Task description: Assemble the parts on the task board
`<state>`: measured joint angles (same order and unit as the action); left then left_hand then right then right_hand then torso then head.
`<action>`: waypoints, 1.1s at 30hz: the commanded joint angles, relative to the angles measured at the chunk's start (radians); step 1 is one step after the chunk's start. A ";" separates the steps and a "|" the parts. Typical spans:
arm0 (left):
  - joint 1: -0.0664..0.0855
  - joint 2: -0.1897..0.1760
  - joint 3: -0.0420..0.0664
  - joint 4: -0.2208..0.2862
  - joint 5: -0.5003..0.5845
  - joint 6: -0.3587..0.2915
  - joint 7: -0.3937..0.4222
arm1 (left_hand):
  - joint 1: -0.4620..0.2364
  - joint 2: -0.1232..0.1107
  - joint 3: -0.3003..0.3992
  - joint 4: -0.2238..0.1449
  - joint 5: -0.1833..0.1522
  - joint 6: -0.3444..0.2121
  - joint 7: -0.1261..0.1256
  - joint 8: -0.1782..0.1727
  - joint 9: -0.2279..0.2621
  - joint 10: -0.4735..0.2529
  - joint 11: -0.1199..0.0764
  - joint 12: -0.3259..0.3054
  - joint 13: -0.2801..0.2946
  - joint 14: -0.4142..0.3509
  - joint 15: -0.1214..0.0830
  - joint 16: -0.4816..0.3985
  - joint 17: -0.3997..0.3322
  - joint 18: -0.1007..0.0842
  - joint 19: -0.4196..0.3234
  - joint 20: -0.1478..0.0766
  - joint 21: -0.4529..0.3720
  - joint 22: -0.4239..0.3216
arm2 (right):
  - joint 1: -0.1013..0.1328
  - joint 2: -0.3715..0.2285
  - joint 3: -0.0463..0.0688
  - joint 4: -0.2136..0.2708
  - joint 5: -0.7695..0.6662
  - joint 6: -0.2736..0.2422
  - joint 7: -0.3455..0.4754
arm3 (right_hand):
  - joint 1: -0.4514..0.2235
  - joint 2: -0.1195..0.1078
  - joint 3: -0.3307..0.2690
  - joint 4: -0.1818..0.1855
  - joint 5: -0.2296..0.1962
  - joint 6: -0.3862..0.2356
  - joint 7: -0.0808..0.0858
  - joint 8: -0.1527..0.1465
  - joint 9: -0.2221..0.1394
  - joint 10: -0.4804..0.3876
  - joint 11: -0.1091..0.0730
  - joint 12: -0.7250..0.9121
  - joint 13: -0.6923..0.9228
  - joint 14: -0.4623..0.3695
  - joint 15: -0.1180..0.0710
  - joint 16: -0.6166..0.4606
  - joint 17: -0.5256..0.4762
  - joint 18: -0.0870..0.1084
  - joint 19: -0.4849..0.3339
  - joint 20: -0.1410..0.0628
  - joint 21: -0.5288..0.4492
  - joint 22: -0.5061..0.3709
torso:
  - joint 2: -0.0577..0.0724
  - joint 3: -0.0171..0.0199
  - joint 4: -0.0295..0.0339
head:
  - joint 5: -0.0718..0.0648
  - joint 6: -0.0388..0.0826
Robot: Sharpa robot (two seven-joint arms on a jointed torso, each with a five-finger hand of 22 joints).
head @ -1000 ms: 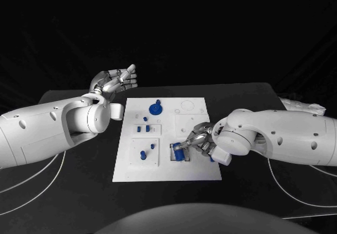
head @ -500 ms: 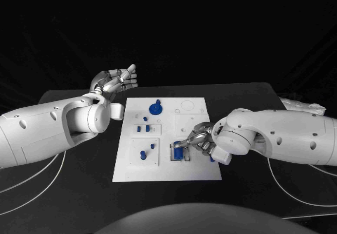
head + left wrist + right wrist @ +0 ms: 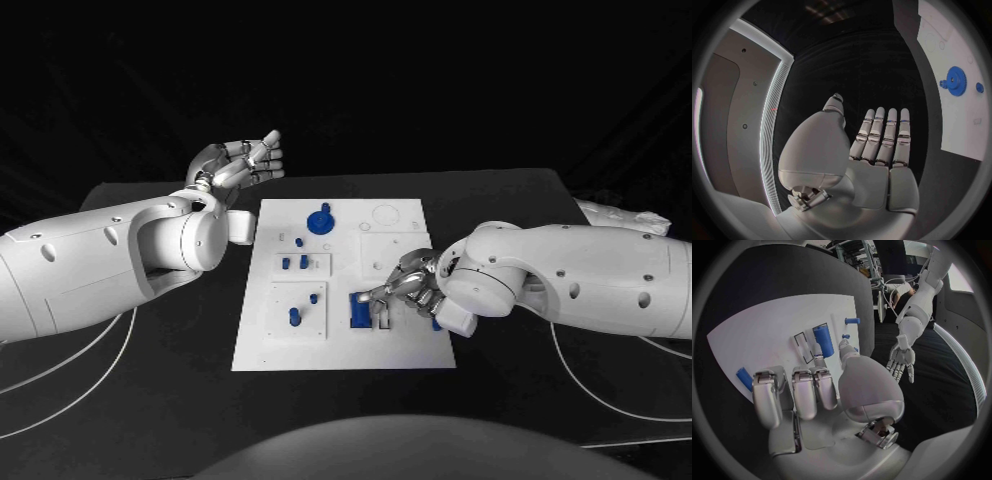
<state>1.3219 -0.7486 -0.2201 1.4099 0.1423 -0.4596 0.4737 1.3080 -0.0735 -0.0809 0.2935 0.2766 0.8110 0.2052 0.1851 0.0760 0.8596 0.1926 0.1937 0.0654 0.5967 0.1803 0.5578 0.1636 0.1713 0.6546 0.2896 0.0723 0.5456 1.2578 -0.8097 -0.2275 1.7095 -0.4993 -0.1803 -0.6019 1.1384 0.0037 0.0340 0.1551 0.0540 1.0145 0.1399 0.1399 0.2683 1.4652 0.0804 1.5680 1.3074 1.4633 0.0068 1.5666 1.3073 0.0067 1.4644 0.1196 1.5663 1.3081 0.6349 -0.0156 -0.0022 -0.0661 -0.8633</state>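
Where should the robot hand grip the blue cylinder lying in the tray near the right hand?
Probably across its round middle, coming from above: the blue cylinder lies flat lengthwise in the tray on the task board, so its ends look boxed in. The right hand hovers beside it.

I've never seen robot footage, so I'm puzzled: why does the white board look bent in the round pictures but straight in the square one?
Head view: the task board has straight edges, bright on the black table. Right wrist view: a fisheye lens bows the board's edge behind the right robot hand. Left wrist view: the same curving near the left robot hand.
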 commanded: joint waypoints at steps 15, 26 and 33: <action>0.000 0.000 0.001 0.003 0.001 0.019 0.004 | -0.003 0.010 0.005 0.001 0.008 -0.007 0.025 0.004 -0.001 -0.010 0.000 0.006 -0.001 -0.007 0.002 0.004 -0.002 -0.004 0.002 0.000 -0.006 -0.002 | 0.007 -0.038 0.001 0.059 -0.171 -0.014 0.053 | 0.030 0.055 -0.131 0.042 0.000 -0.144 -0.070 0.477 0.564 0.106 -0.073 0.003 0.263 0.107 -0.062 0.004 0.263 -0.007 0.106 -0.059 0.004 0.263 | 0.001 0.0003 -0.0012 | 0.003 0.000; 0.000 0.003 0.001 0.001 0.001 0.021 0.002 | -0.003 0.010 0.005 0.001 0.008 -0.007 0.025 0.004 -0.001 -0.010 0.000 0.006 -0.001 -0.007 0.002 0.004 -0.002 -0.004 0.002 0.000 -0.006 -0.002 | 0.009 -0.042 0.001 0.068 -0.249 0.103 0.008 | 0.042 0.085 -0.139 0.049 -0.003 -0.139 -0.097 0.577 0.698 0.106 -0.097 0.003 0.263 0.107 -0.080 0.004 0.263 -0.007 0.106 -0.077 0.004 0.263 | 0.000 0.0002 -0.0007 | 0.006 -0.008; 0.000 0.004 0.001 -0.001 0.001 0.022 0.001 | -0.001 0.013 0.006 0.001 0.009 -0.008 0.025 0.005 -0.001 -0.010 0.000 0.007 -0.001 -0.008 0.002 0.006 -0.004 -0.004 0.002 0.000 -0.006 -0.004 | -0.004 -0.029 0.001 0.056 -0.274 0.128 -0.006 | 0.038 0.116 -0.133 0.061 -0.001 -0.137 -0.105 0.591 0.728 0.106 -0.104 0.003 0.263 0.107 -0.086 0.004 0.263 -0.007 0.106 -0.083 0.004 0.263 | 0.000 0.0010 -0.0003 | 0.004 -0.009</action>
<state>1.3219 -0.7473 -0.2201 1.4079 0.1423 -0.4563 0.4703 1.3038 -0.0696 -0.0809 0.2935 0.2808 0.8110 0.2052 0.1851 0.0760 0.8560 0.1890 0.1975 0.0654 0.5967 0.1803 0.5578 0.1605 0.1713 0.6546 0.2896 0.0723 0.5427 1.2557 -0.8416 -0.2263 1.7674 -0.7290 -0.1051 -0.5910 1.1757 0.1120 -0.0977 0.2101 0.0564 0.8777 0.0442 0.7251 0.9961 1.4644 -0.0170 1.5682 1.3088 1.4668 -0.0721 1.5666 1.3080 0.0067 1.4644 0.0445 1.5663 1.3077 0.6355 -0.0151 -0.0032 -0.0603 -0.8724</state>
